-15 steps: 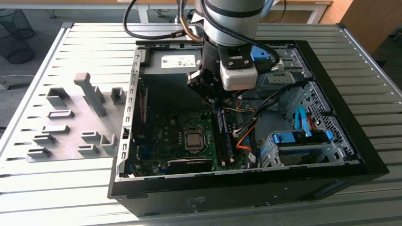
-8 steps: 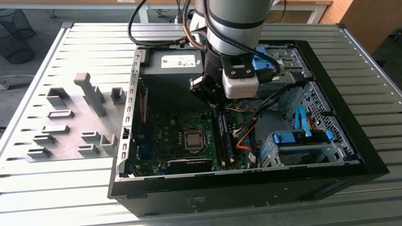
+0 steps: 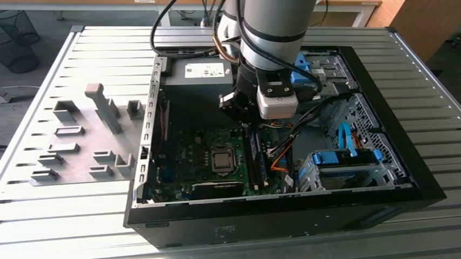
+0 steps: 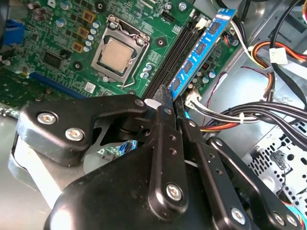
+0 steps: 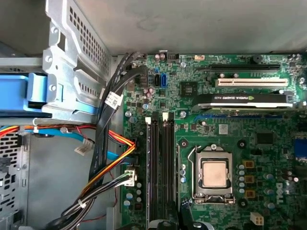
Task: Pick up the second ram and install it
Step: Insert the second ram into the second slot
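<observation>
Seating step: judged to be the install phase, with the strip already at the slots rather than awaiting pickup.
Gripper (image 4: 169,96): fingers drawn narrow, nearly together; whether they pinch anything I cannot tell.
Second ram (image 4: 201,50): stands on edge along the memory slots (image 5: 160,167), its near end just at the fingertips and the rest running away from them.
Need: straight, even pressure into the slot.
Beyond: CPU socket (image 4: 117,55) beside the slots.

You see matt black plastic gripper (image 4: 165,103) links with bright metal screws, the glossy green motherboard (image 4: 62,43), and a ribbed, bare metal table (image 3: 86,216).
</observation>
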Tool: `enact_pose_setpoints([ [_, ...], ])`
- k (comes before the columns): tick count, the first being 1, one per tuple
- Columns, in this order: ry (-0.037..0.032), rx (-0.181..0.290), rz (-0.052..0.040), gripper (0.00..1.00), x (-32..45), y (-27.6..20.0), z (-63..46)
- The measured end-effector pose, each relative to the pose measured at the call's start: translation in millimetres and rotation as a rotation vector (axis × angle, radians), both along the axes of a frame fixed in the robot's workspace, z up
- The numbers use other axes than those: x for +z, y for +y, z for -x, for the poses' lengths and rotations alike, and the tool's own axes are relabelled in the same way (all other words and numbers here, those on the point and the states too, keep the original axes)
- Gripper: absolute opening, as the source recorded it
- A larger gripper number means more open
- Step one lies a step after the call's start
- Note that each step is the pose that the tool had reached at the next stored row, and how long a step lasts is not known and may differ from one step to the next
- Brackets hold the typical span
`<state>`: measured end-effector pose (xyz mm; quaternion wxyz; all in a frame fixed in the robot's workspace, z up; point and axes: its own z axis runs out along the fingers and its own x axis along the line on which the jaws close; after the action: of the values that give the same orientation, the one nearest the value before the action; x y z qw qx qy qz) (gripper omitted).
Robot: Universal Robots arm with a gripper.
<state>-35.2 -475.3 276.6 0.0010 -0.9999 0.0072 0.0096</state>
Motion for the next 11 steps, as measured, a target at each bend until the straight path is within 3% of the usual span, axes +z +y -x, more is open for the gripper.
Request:
enact_pose_setpoints([
  [8,0.0000,-0.002,0.0000,0.14,-14.6,-0.6,-0.7],
  [11,0.0001,-0.002,0.0003,0.14,-16.0,-0.7,-0.7],
])
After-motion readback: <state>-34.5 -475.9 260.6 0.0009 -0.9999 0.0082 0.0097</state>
